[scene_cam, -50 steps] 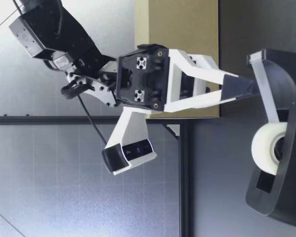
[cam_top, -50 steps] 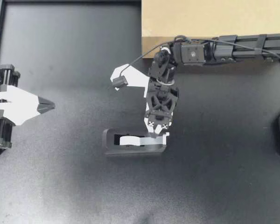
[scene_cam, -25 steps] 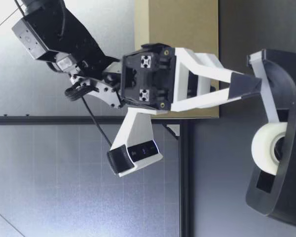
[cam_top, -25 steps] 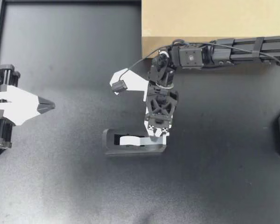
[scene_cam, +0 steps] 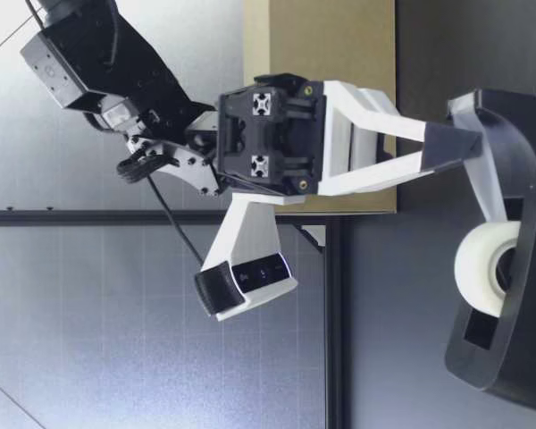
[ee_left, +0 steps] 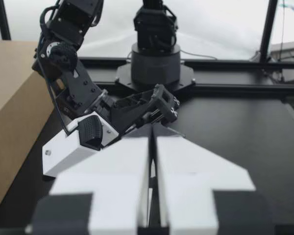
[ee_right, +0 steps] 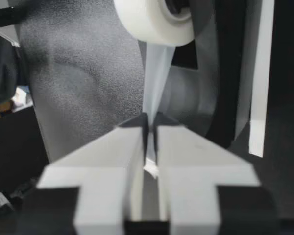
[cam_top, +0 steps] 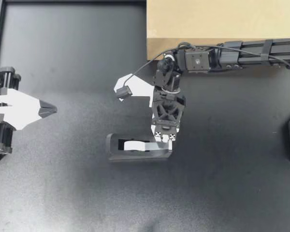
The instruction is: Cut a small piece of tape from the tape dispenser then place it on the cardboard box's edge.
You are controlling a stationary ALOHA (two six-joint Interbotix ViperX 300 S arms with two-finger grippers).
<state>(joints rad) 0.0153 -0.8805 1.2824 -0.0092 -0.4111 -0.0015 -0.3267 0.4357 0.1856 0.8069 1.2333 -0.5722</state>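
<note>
The right gripper [cam_top: 163, 140] is closing on the tape strip [ee_right: 157, 73] at the right end of the tape dispenser [cam_top: 117, 151], mid-table. The left gripper [cam_top: 51, 109] rests closed and empty at the left edge. The cardboard box [cam_top: 222, 19] lies at the far side.

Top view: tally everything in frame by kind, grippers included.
Tape dispenser: 1
Tape: 1 roll
Cardboard box: 1
Grippers: 2, left gripper and right gripper
Total: 5
</note>
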